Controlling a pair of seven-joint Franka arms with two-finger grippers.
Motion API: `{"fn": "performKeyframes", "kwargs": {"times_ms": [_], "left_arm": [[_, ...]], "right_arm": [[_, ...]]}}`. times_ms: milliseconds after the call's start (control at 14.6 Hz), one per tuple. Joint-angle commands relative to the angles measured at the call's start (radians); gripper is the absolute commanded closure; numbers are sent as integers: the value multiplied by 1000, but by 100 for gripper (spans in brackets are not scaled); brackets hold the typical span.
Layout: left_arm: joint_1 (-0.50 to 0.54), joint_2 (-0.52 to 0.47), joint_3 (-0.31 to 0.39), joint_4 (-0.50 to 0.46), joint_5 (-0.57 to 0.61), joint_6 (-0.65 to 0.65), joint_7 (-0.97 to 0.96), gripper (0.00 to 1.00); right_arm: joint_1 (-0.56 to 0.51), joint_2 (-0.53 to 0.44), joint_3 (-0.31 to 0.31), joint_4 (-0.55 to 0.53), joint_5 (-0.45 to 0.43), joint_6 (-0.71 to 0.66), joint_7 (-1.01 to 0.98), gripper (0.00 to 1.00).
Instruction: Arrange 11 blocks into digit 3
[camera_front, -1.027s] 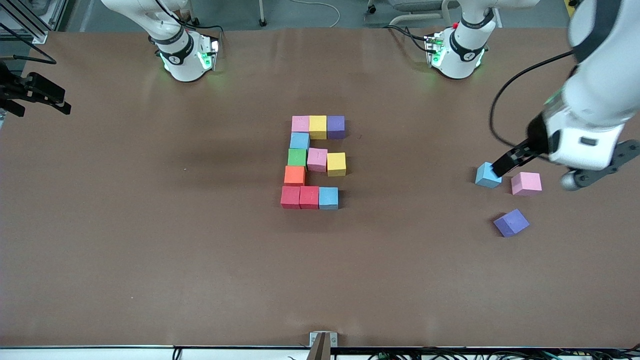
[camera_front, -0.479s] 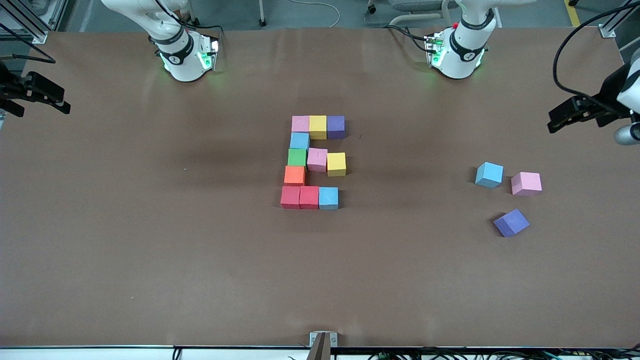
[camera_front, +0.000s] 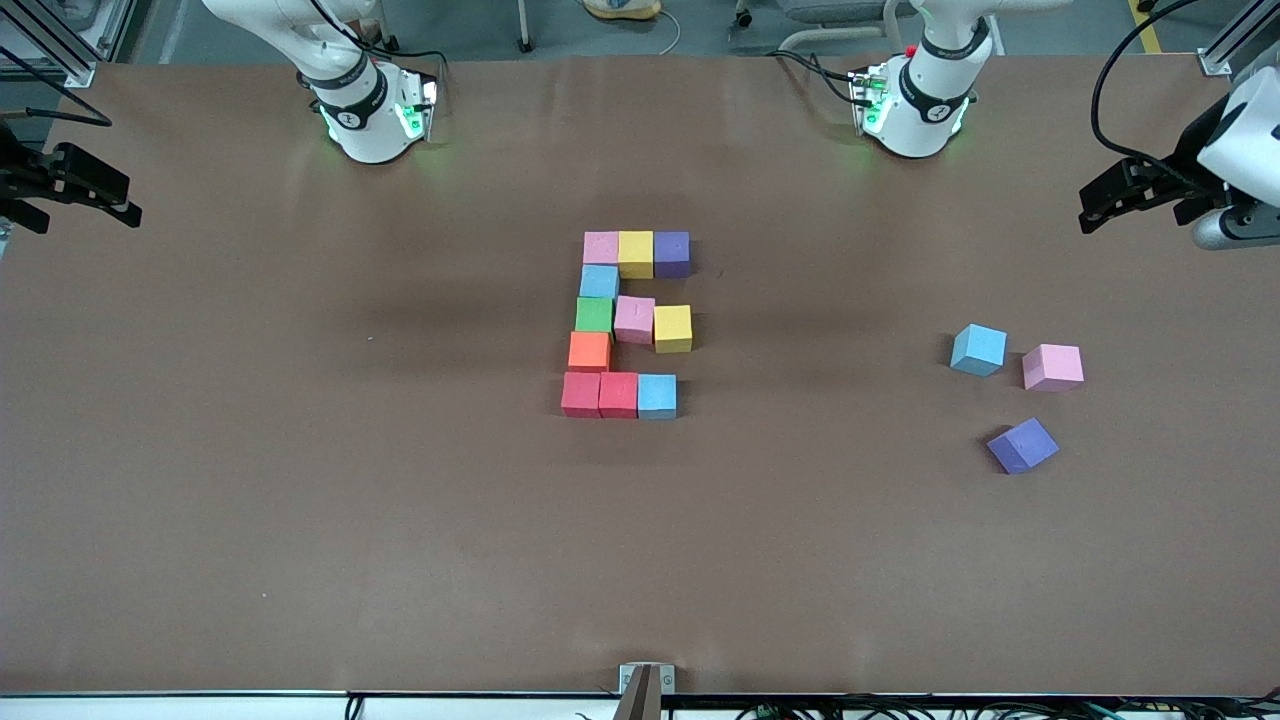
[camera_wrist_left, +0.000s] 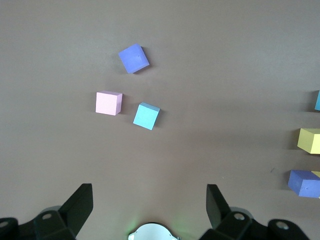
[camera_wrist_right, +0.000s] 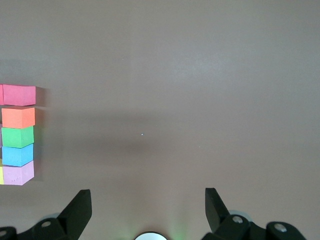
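A figure of coloured blocks (camera_front: 634, 319) lies at the table's middle. It has three bars of three blocks each. A spine of light blue (camera_front: 599, 282), green (camera_front: 594, 315) and orange (camera_front: 589, 351) blocks joins them on the side toward the right arm's end. The yellow block (camera_front: 673, 328) of the middle bar sits slightly nearer the front camera than its neighbours. My left gripper (camera_front: 1100, 205) hangs open and empty over the left arm's end of the table. In the left wrist view the left gripper (camera_wrist_left: 148, 197) holds nothing. My right gripper (camera_front: 90, 215) waits open at the right arm's end, and the right gripper (camera_wrist_right: 147, 200) is empty too.
Three loose blocks lie toward the left arm's end: a light blue one (camera_front: 978, 350), a pink one (camera_front: 1052, 367) and a purple one (camera_front: 1022, 445) nearest the front camera. The left wrist view shows the purple (camera_wrist_left: 134, 58), pink (camera_wrist_left: 108, 103) and light blue (camera_wrist_left: 146, 116) cubes apart.
The left arm has drawn back from high over the loose light blue and pink blocks, up toward the left arm's end of the table. The blocks and the right arm have not moved.
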Motion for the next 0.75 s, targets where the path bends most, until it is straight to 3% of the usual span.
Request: {"fn": "performKeyframes", "kwargs": {"times_ms": [0, 685], "left_arm": [[-1, -31, 1, -24, -17, 15, 13, 0], [-4, -3, 1, 29, 0, 10, 8, 0]], "right_arm": [[3, -28, 2, -32, 3, 2, -2, 0], [3, -28, 2, -32, 9, -13, 44, 0]]}}
